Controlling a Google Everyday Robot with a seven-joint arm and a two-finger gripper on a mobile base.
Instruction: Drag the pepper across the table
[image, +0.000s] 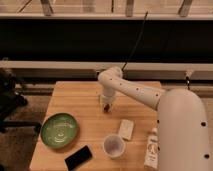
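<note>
The pepper (106, 106) is a tiny dark red-brown thing held just over the light wooden table (75, 100), near its middle. My gripper (107, 103) hangs from the white arm and points down with the pepper between its shut fingers. The arm reaches in from the right across the table's far half.
A green plate (59, 130) lies at the front left. A black phone (78, 157) lies at the front edge. A white cup (114, 146) stands front centre, with a pale rectangular block (126, 129) behind it. A white bottle (151, 147) lies at the right edge.
</note>
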